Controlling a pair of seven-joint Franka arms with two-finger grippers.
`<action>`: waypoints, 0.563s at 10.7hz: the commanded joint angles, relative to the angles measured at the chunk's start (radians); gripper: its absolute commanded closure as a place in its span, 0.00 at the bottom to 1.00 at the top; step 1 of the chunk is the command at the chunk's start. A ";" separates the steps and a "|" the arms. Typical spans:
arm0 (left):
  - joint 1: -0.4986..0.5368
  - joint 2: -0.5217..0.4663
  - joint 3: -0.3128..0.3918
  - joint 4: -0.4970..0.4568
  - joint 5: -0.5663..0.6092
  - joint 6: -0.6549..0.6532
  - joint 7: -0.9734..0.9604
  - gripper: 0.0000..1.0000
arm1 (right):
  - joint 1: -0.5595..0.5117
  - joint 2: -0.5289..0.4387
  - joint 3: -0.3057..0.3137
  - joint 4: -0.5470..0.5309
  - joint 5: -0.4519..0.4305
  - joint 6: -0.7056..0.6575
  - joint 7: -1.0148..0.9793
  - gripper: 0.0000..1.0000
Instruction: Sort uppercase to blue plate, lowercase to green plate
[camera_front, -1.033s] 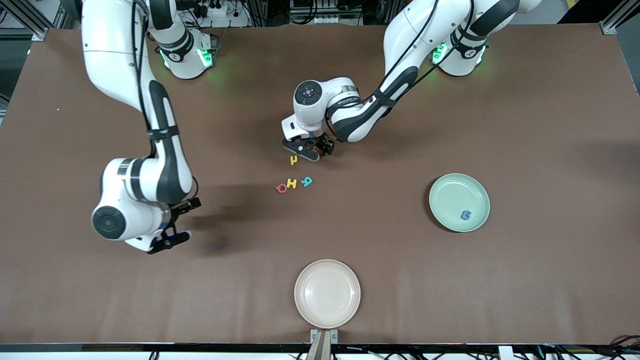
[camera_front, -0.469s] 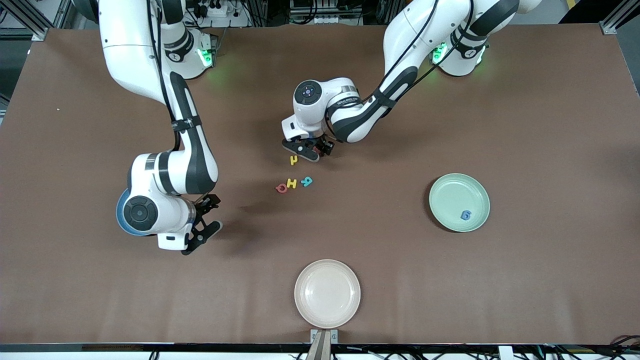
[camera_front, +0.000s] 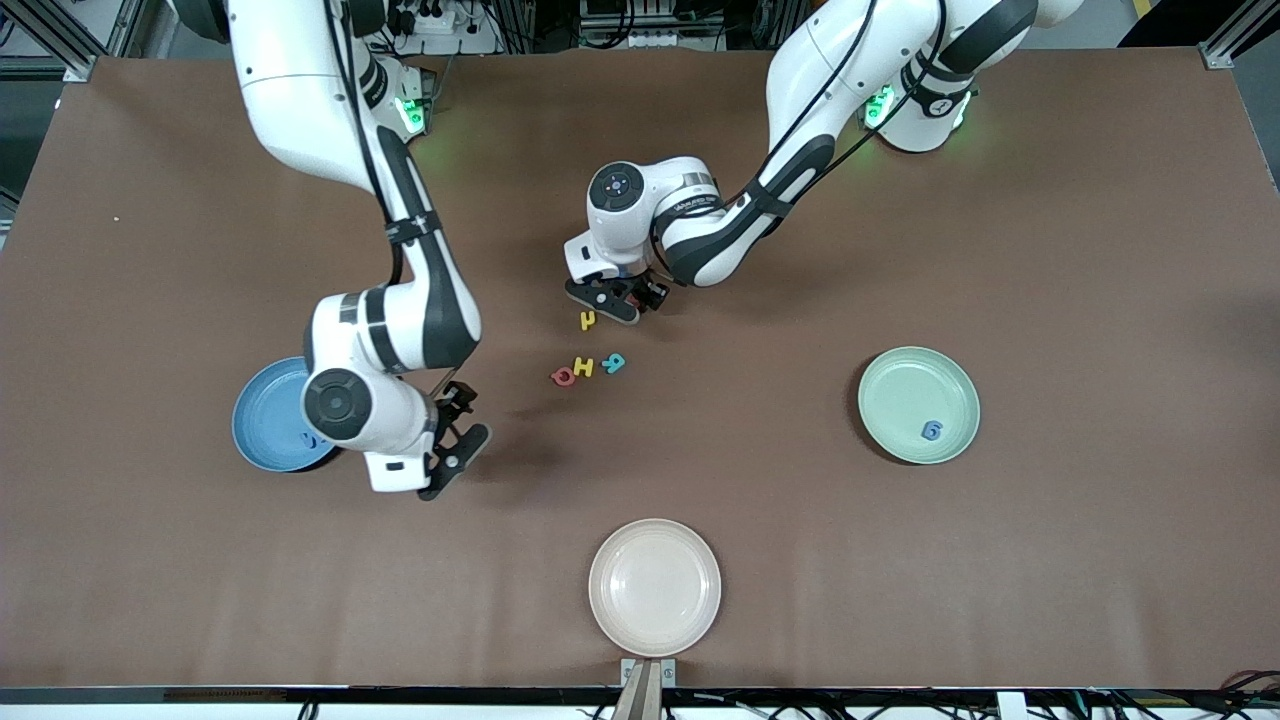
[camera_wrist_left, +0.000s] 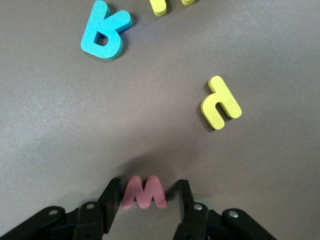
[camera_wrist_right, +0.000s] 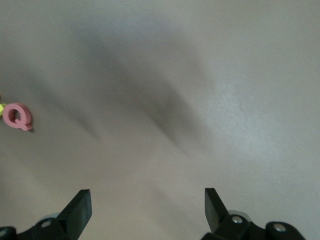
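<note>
My left gripper (camera_front: 615, 298) is down on the table with its fingers either side of the red lowercase w (camera_wrist_left: 145, 192); one finger touches it and a slim gap shows at the other. Just nearer the camera lie the yellow lowercase letter (camera_front: 588, 320), then the uppercase red Q (camera_front: 563, 376), yellow H (camera_front: 584, 367) and teal letter (camera_front: 613, 363). The green plate (camera_front: 880, 380) holds a blue g (camera_front: 931, 430). My right arm partly covers the blue plate (camera_front: 258, 420). My right gripper (camera_front: 455, 455) hangs open and empty over bare table beside that plate.
A beige plate (camera_front: 654, 585) sits near the table's front edge, at the middle. The brown table mat (camera_front: 1050, 560) lies between the letters and the plates.
My right arm swung toward the table's middle, uncovering the blue plate. The left gripper's fingers drew in around the red w while that arm stayed put.
</note>
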 joint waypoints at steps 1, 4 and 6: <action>0.001 0.007 0.004 -0.005 0.035 -0.003 -0.023 0.56 | -0.002 -0.021 -0.003 -0.018 0.018 0.003 -0.026 0.00; 0.005 0.007 0.006 -0.013 0.033 -0.003 -0.023 0.68 | -0.004 -0.021 -0.003 -0.018 0.018 0.003 -0.026 0.00; 0.005 0.007 0.018 -0.019 0.035 -0.006 -0.021 0.79 | -0.001 -0.020 -0.003 -0.016 0.018 0.003 -0.026 0.00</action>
